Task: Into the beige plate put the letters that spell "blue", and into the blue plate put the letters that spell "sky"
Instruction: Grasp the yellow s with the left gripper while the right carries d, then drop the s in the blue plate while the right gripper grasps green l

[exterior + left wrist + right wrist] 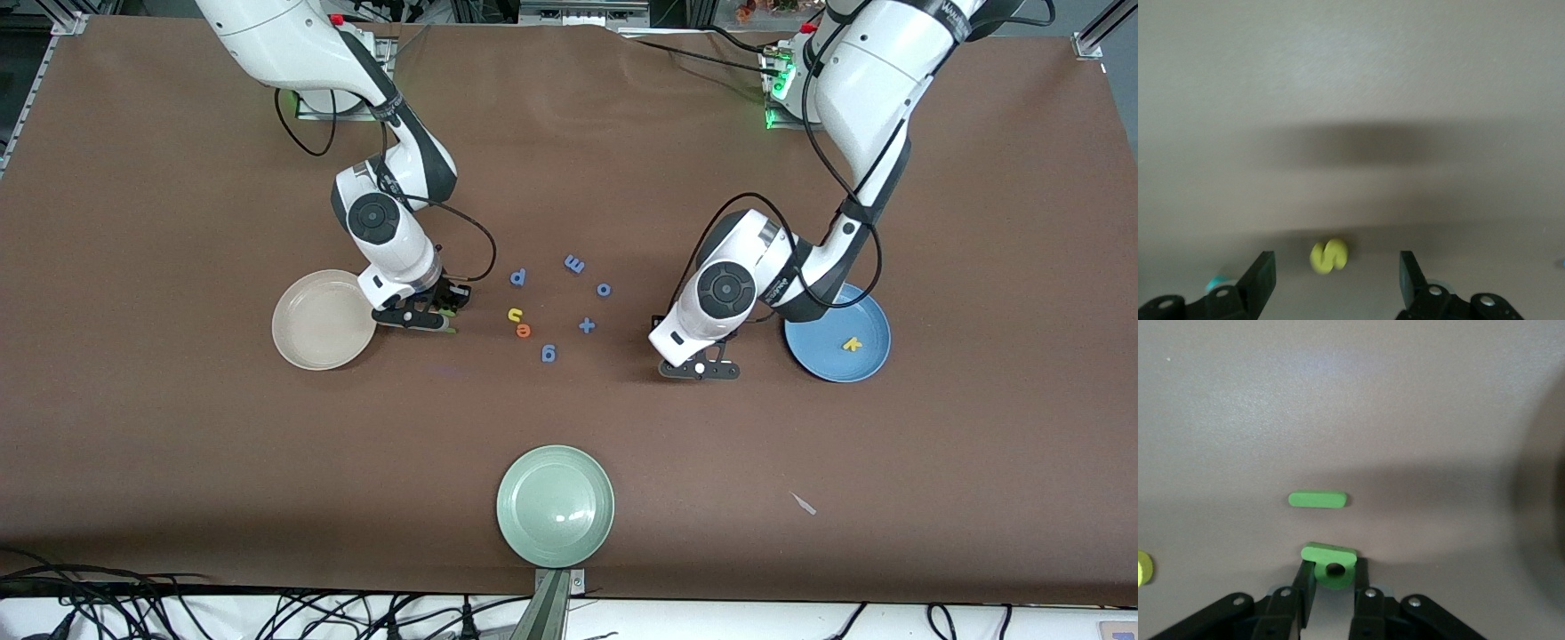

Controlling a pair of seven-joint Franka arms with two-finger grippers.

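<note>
We have the right gripper (1331, 577) shut on the light-green foam letter b (1330, 563) just beside the round cream-beige plate (307, 342), while the left gripper (1336, 280), jaws wide open, straddles the small yellow foam letter s (1329, 256) on the worktop.

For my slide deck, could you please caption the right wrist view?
Right tool shut on the green b, with the light-green l lying on the brown table.

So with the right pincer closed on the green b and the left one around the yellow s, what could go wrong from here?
1. The right pincer grips the green b across its round bowl, but it may still slip out on the way to the beige plate.
2. The green bar letter lies close by and could get nudged.
3. The left pincer is open around the yellow s, which sits roughly centred between the fingers. A teal letter lies just outside one finger.
</note>
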